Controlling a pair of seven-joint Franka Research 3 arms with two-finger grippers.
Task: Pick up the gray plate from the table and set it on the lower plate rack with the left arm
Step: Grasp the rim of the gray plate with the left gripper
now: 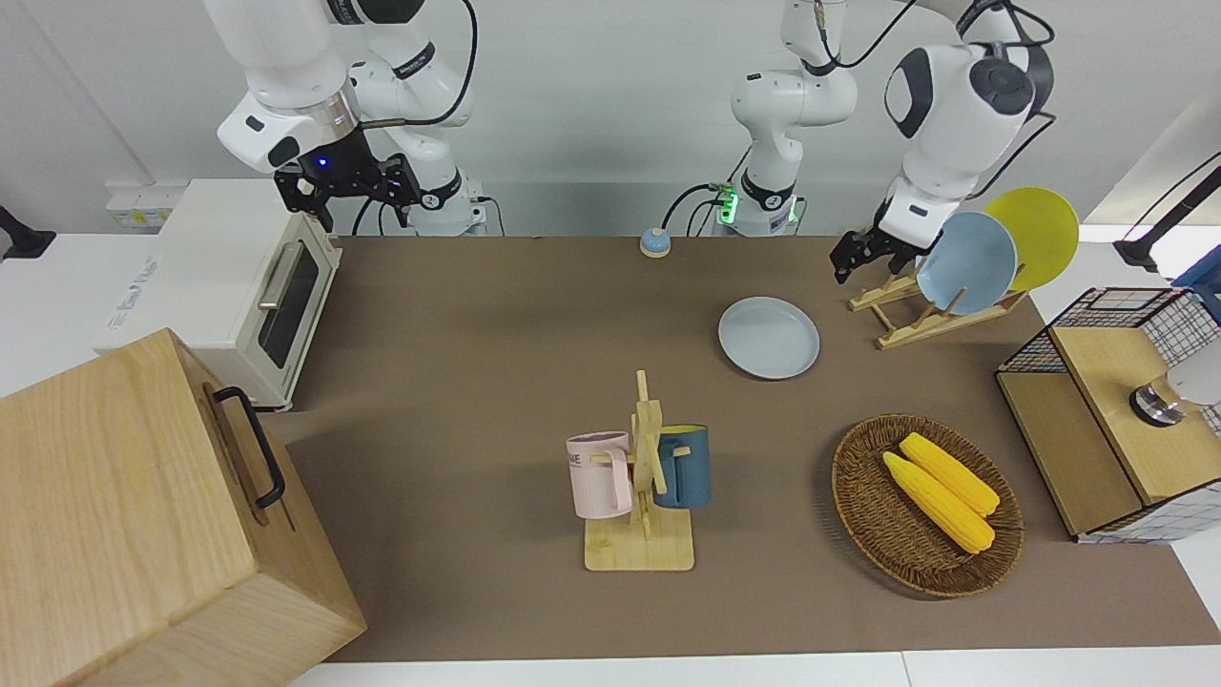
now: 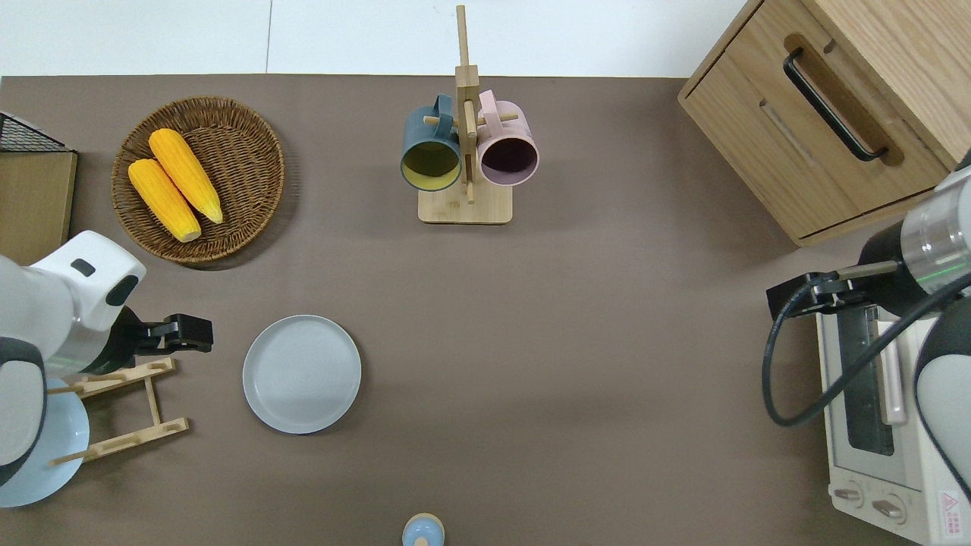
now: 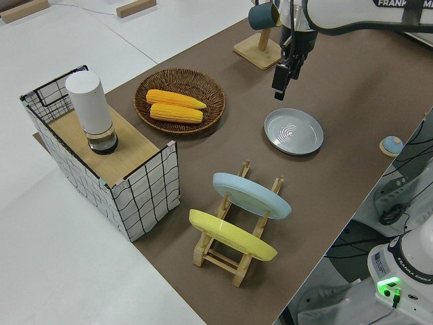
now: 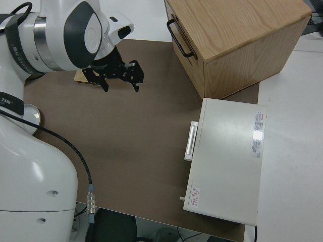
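1. Left pincer (image 2: 199,334) hangs in the air over the brown surface (image 2: 576,341), between the gray plate (image 2: 302,374) and the lower plate rack (image 2: 125,409); it holds nothing, and its fingers are wide apart.
2. Right pincer (image 4: 121,76) is parked, fingers spread, gripping nothing.
3. Lying flat on the surface and bare, the gray plate is just beside the free end of the rack, toward the right arm's end.
4. Standing tilted between the rack's pegs are a light blue plate (image 1: 965,262) and a yellow plate (image 1: 1035,234); the slots nearest the gray plate are free.
5. Farther from the robots than the rack, a round wicker basket (image 2: 254,125) holds two yellow corn cobs (image 2: 174,184) lying side by side.
6. A wooden mug stand (image 1: 642,496) carries a pink mug (image 1: 599,474) and a dark blue mug (image 1: 684,467), one on each side.
7. At the left arm's end stands a wire-sided box (image 3: 145,196) with a wooden top; on it a white cylinder (image 3: 91,112) stands upright.
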